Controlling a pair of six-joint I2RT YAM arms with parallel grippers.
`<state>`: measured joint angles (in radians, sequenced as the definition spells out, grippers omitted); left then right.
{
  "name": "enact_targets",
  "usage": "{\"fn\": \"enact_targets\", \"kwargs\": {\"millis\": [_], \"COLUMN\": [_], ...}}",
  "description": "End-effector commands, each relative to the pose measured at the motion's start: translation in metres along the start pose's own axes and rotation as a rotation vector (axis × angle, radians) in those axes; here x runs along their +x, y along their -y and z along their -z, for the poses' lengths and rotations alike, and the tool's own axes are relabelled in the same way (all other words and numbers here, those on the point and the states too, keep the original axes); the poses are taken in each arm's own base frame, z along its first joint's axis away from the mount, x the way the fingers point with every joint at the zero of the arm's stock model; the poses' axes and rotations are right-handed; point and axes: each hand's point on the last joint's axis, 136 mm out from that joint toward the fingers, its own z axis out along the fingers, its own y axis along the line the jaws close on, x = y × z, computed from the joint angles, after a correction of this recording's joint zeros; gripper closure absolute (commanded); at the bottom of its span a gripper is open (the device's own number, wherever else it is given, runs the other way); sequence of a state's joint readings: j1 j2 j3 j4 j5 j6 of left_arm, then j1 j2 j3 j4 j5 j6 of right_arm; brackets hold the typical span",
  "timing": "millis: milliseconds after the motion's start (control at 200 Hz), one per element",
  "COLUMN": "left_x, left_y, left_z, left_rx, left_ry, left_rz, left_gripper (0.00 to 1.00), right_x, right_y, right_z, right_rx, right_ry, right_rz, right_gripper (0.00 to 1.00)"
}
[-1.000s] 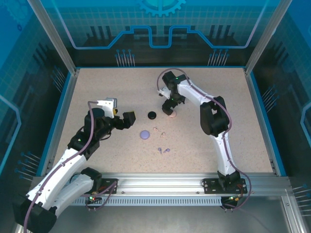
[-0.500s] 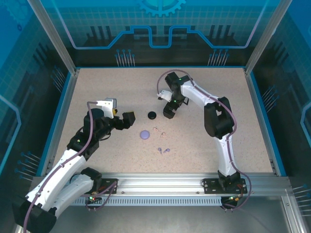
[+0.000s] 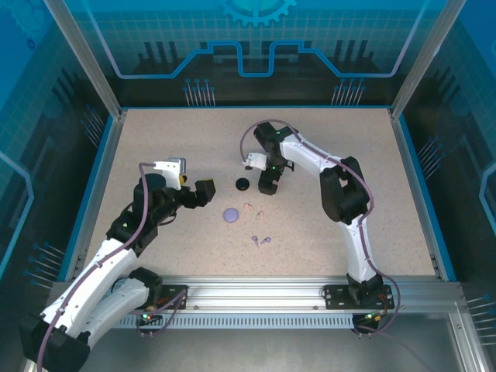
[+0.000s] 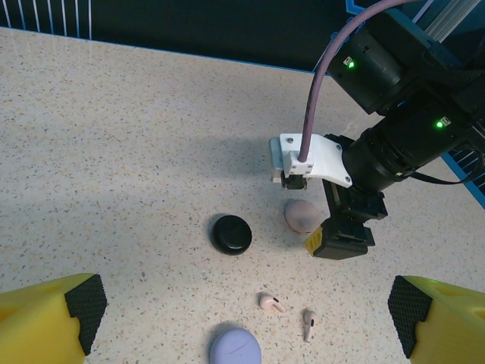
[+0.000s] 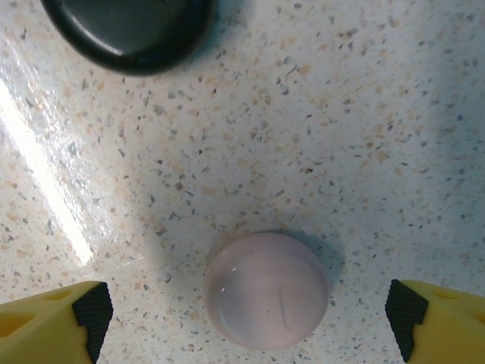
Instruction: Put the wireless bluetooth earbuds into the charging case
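Observation:
Two pale pink earbuds [image 4: 271,303] [image 4: 308,324] lie on the table between the purple case [image 4: 235,349] and the pink case [image 4: 302,214]. Two purple earbuds [image 3: 254,239] [image 3: 266,239] lie nearer the arms. The black pair is out of view. My right gripper [image 5: 244,315] hangs open just above the closed pink case [image 5: 267,290], with its fingers on either side. The closed black case [image 5: 129,30] lies beside it. My left gripper [image 4: 246,322] is open and holds nothing, off to the left of the purple case [image 3: 230,215] and facing the cases.
The black case [image 3: 242,184] lies just left of the right gripper [image 3: 266,186]. A blue rim [image 3: 101,170] edges the speckled table. Bare tabletop spreads to the right and far side of the cases.
My right gripper has moved toward the near side and slightly left, so it now covers the pink case in the top view. The left arm has stayed put.

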<state>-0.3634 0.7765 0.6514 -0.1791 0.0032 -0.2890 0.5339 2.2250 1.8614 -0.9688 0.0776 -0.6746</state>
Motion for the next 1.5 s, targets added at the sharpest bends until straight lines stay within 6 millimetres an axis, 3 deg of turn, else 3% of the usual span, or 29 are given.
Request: {"fn": "enact_targets", "kwargs": {"millis": [0, 615, 941, 1416, 1431, 1496], "left_x": [0.000, 0.003, 0.004, 0.006, 0.006, 0.006], "left_y": [-0.006, -0.008, -0.009, -0.009, -0.010, -0.009], "left_z": [0.003, 0.002, 0.001, 0.001, 0.001, 0.001], "left_rx": [-0.024, -0.030, -0.034, -0.035, -0.035, -0.034], "left_ry": [0.008, 0.004, 0.001, -0.004, -0.005, -0.005], "left_rz": [-0.003, 0.000, 0.002, 0.005, 0.006, 0.006], "left_gripper": [0.01, 0.01, 0.01, 0.01, 0.01, 0.01], "right_x": [0.007, 0.025, 0.036, 0.030, 0.033, 0.033], "right_y": [-0.007, -0.009, -0.011, -0.010, -0.013, -0.013], "right_z": [-0.007, -0.034, -0.036, -0.045, -0.055, -0.057], "right_rx": [-0.035, -0.085, -0.125, -0.131, -0.147, -0.148], "right_ry": [-0.021, -0.096, -0.098, -0.070, -0.085, -0.082], "right_rz": [0.047, 0.069, 0.038, 0.023, 0.022, 0.018], "right_gripper": [0.05, 0.18, 0.25, 0.32, 0.33, 0.35]}}
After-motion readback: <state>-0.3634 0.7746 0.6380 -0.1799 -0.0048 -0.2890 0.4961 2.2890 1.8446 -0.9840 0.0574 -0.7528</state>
